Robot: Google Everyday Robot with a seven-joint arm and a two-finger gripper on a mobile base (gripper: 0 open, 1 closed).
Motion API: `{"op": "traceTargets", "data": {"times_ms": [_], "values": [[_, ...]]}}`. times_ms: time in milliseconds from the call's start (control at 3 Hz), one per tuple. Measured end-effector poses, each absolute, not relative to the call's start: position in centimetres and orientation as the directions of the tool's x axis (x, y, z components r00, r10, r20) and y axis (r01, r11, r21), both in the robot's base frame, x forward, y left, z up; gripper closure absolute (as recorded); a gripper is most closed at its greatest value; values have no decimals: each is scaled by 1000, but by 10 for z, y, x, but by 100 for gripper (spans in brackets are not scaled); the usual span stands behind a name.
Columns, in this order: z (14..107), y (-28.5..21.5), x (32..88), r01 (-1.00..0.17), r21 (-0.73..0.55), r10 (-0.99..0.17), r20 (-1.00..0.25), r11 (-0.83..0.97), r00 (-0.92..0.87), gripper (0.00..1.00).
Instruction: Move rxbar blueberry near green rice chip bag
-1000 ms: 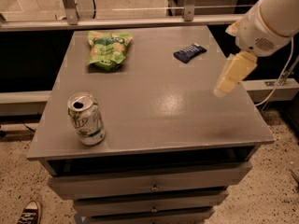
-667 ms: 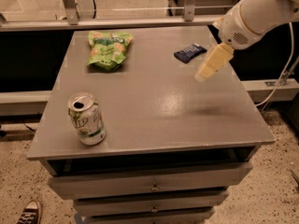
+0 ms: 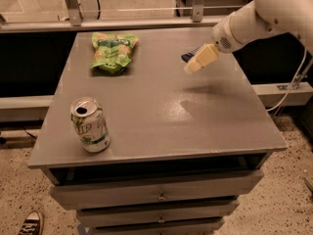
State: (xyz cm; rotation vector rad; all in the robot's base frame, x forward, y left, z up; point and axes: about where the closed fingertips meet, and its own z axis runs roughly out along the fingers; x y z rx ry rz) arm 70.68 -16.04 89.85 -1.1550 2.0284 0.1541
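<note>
Swung left since a moment ago: gripper (image 3: 191, 67), now above the table's (image 3: 146, 131) far right. Can (image 3: 90, 126) at front left; green bag (image 3: 113, 52) at back; blue bar (image 3: 187, 56) half hidden behind gripper, well apart from bag. Open or closed: cannot tell. Risk: descending off-centre, skidding the flat wrapper away instead of gripping it.

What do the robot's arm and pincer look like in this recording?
The arm is glossy white, thick and rounded, narrowing to a wrist with a small round dotted grille. The pincer is pale cream, blocky and tapered. It sits over the far right part of the table, just in front of the dark blue bar. No markings show.
</note>
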Motion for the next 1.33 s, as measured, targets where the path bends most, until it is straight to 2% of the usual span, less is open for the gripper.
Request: {"op": "traceTargets", "data": {"times_ms": [1000,1333], "values": [[845,-163,783,-619,-117,-462,-773,777,-434,0],[832,-165,795,-601,-41,-396,-788,798,-471,16]]}}
